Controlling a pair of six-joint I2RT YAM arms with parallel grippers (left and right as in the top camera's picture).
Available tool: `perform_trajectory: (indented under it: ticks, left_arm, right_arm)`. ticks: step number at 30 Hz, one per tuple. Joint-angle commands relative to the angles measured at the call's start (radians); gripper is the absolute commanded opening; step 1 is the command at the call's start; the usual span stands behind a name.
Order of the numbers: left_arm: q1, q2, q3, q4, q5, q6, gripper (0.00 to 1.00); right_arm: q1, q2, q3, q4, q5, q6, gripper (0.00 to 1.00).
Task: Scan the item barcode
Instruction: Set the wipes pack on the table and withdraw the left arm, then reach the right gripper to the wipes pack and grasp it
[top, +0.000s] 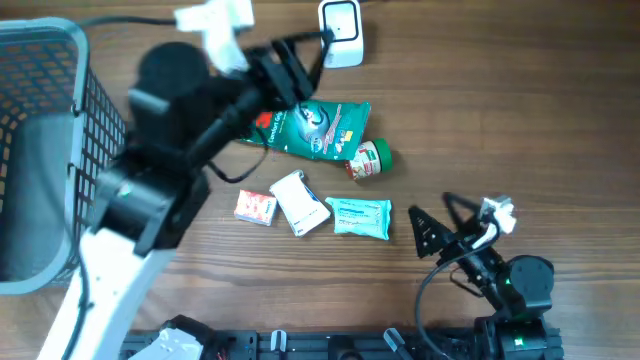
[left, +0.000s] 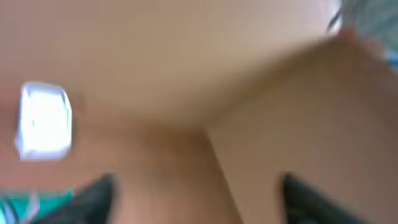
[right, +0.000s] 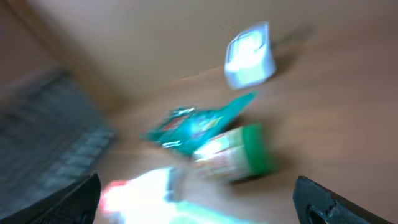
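Note:
A green glove pouch (top: 322, 128) lies flat on the wooden table just below the white barcode scanner (top: 342, 35). My left gripper (top: 296, 72) hovers over the pouch's left end, beside the scanner. In the blurred left wrist view its fingers (left: 93, 198) stand apart with only table between them, the scanner (left: 43, 120) is at the left, and a sliver of the green pouch (left: 22, 204) shows in the bottom corner. My right gripper (top: 432, 215) is open at the lower right. Its blurred wrist view looks toward the pouch (right: 199, 124) and the scanner (right: 250, 56).
A small jar with a green lid (top: 368, 160) lies beside the pouch. Below it sit a red-and-white box (top: 256, 207), a white box (top: 300, 203) and a teal wipes pack (top: 361, 217). A grey wire basket (top: 80, 120) stands at the left edge.

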Motion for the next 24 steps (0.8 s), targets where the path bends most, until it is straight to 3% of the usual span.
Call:
perform_trajectory:
  ticks: [1,2,4,5,9,12,16,21,24]
  left_arm:
    - [0.002,-0.069,0.139,0.005,-0.418,0.28,1.0]
    - [0.002,-0.093,0.158,-0.01,-0.544,0.376,1.0]
    - [0.002,-0.128,0.158,-0.071,-0.673,0.452,1.0]
    - [0.002,-0.145,0.158,-0.123,-0.723,0.482,1.0]
    - [0.003,-0.203,0.158,-0.185,-0.753,0.596,1.0]
    - [0.003,-0.286,0.156,-0.193,-0.753,0.602,1.0]
    - [0.003,-0.429,0.156,-0.196,-0.685,0.599,1.0]
    - [0.003,-0.529,0.156,-0.178,-0.686,0.599,1.0]
    - [0.036,-0.533,0.156,-0.171,-0.685,0.598,1.0]
  right_arm:
    - [-0.002,-0.005,-0.001,0.002,-0.291,0.669,1.0]
    - [-0.002,-0.005,-0.001,0.002,-0.3,0.864,1.0]
    - [-0.002,-0.005,-0.001,-0.002,-0.259,1.011,1.0]
    - [-0.002,-0.005,-0.001,0.002,-0.209,1.013,1.0]
    - [-0.002,0.006,-0.001,-0.002,-0.206,0.877,0.91]
    - [-0.002,0.083,0.017,-0.026,-0.213,0.877,0.91]
    - [0.005,0.25,0.126,-0.081,-0.14,0.817,0.99]
    - [0.166,0.589,0.522,-0.444,0.158,0.628,1.0]
    - [0.352,0.865,0.86,-0.696,0.349,0.36,0.99]
